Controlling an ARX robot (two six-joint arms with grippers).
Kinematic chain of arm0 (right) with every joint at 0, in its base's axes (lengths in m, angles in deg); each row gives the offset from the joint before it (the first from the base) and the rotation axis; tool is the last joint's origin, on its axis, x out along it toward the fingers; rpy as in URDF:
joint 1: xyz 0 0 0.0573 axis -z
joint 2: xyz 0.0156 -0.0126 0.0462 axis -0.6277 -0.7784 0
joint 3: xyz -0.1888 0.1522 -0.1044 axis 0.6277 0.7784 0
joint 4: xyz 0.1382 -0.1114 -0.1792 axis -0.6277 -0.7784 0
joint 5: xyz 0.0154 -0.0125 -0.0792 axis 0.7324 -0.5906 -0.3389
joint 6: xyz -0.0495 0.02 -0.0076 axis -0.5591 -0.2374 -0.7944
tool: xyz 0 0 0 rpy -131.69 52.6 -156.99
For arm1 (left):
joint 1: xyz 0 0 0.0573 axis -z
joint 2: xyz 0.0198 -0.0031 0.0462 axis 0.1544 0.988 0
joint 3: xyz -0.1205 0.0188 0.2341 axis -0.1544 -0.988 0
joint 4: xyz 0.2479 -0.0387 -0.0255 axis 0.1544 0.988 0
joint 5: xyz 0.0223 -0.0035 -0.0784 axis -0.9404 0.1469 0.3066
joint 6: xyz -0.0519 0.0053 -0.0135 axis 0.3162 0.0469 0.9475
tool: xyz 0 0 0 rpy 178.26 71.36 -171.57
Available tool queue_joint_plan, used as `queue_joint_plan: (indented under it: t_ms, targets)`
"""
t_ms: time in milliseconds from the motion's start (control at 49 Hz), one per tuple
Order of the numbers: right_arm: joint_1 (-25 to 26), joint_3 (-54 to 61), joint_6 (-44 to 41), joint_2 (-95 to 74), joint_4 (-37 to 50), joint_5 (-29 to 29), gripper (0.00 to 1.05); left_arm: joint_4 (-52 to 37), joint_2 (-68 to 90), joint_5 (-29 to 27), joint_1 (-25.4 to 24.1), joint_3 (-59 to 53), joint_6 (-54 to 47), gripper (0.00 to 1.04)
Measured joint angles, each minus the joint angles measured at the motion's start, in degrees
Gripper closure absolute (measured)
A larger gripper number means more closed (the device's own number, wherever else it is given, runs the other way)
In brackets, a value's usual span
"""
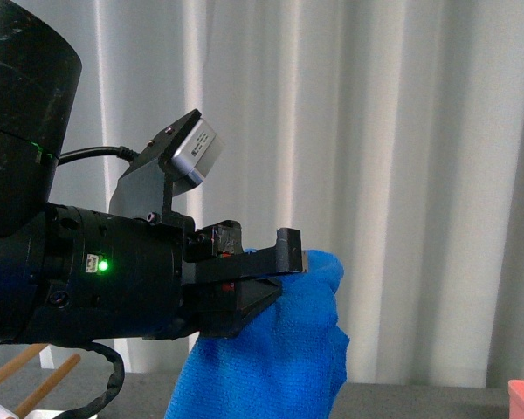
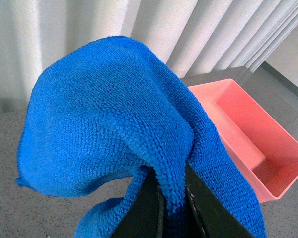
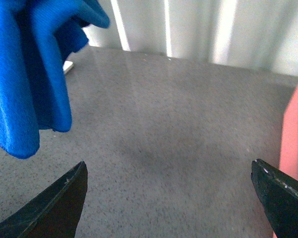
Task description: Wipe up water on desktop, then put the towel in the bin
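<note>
Towel (image 1: 271, 367), bright blue and fuzzy, hangs in the air from the left gripper (image 1: 284, 271), whose dark fingers (image 2: 149, 208) are clamped on a fold of the cloth, with the rest bulging up over them and drooping down both sides. In the front view the left arm (image 1: 70, 271) reaches in from the left, level in front of the white curtain (image 1: 402, 175), and the cloth hangs well above the desktop (image 1: 419, 397), touching nothing else. The bin (image 2: 253, 139), salmon pink and holding nothing that can be seen, stands on the grey speckled surface off to the right of the cloth, apart from it; only its corner shows at the lower right of the front view. Two wooden rods (image 1: 35, 375) lean at the lower left. The right gripper (image 3: 169, 198) hovers low over bare tabletop with its jaws spread wide, gripping nothing. A faint darker patch (image 3: 154, 153) lies ahead of it, perhaps a shadow or dampness; the view cannot settle which.
</note>
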Motion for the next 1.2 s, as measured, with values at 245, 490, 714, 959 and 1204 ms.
queue_joint_plan:
  t_ms: [245,490,714,959,1204]
  targets:
    - [-6.21,-4.76,-1.64,-22.10,15.30,9.40,0.07,0.00,0.02,0.00,0.00,0.00,0.00,1.00]
    - [-12.74,-9.03,5.25,-34.71,27.89,10.25,0.07,0.00,0.02,0.02,0.00,0.00,0.00,1.00]
    - [-18.23,-13.73,9.51,-45.42,34.97,9.84,0.07,0.00,0.02,0.02,0.00,0.00,0.00,1.00]
    - [-24.57,-21.79,10.86,-55.60,37.90,8.04,0.07,0.00,0.02,0.02,0.00,0.00,0.00,1.00]
    - [-26.14,-27.26,12.48,-60.30,39.78,6.14,0.21,0.00,0.02,0.02,0.00,0.00,0.00,1.00]
